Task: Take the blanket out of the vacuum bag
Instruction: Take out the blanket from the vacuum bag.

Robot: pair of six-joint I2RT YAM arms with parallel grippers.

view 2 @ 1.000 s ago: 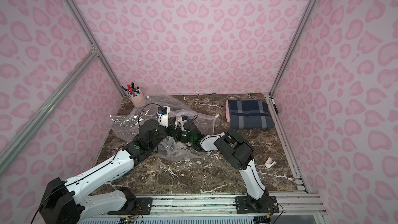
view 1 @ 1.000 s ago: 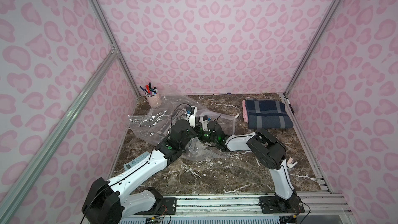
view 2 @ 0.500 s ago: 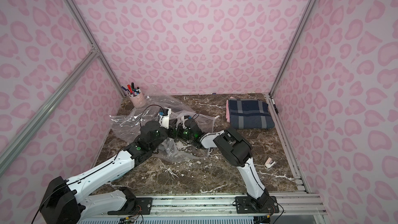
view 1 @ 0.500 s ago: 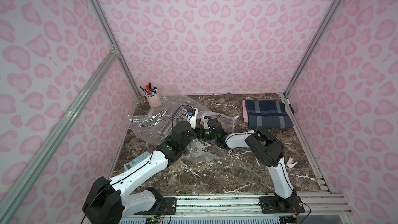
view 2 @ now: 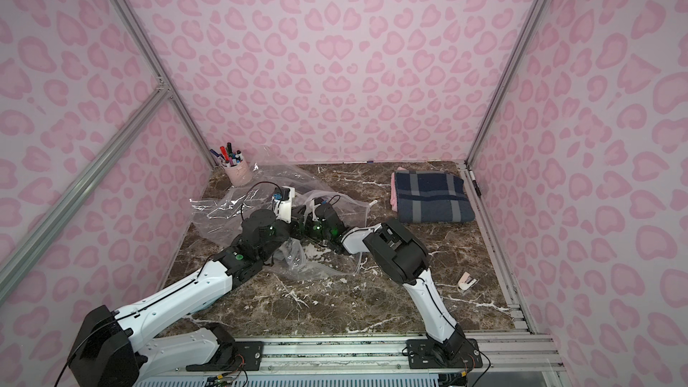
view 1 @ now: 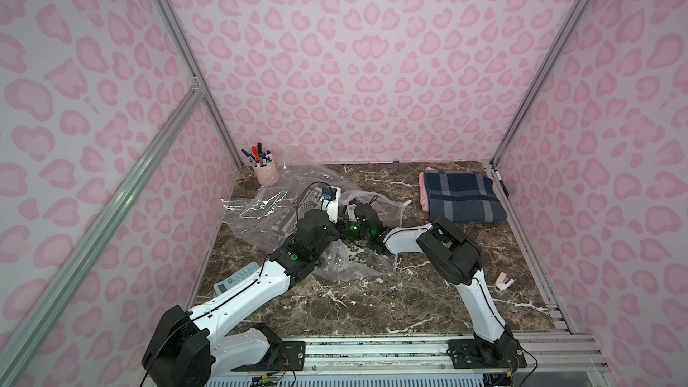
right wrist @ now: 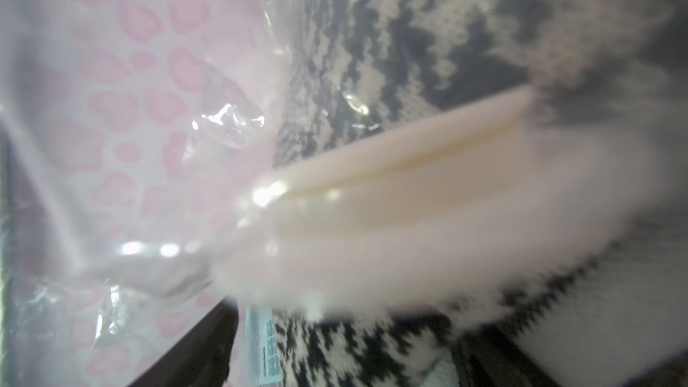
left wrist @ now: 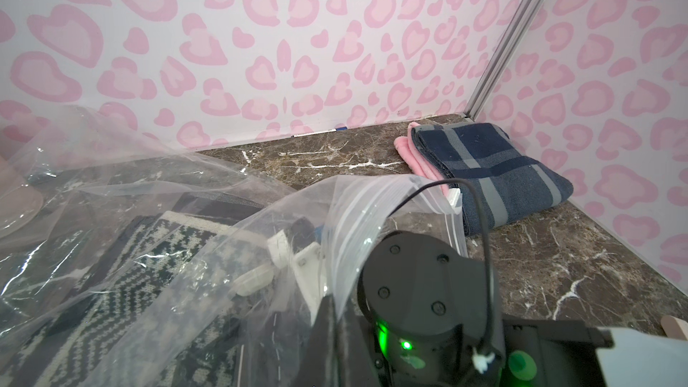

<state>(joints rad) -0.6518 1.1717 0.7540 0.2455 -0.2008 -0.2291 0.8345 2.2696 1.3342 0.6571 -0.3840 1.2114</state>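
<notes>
We see the vacuum bag crumpled left of centre on the marble table, the patterned knit blanket inside it, our left gripper pressed together on the bag's zip edge, and our right gripper reaching inside, jaws spread over the blanket.

My table is dark brown marble with white veins. The crinkly vacuum bag sprawls center-left. There's a pen cup in the upper left corner, a folded plaid blanket upper right, a calculator at the left edge, and a small pinkish clip lower right.
</notes>
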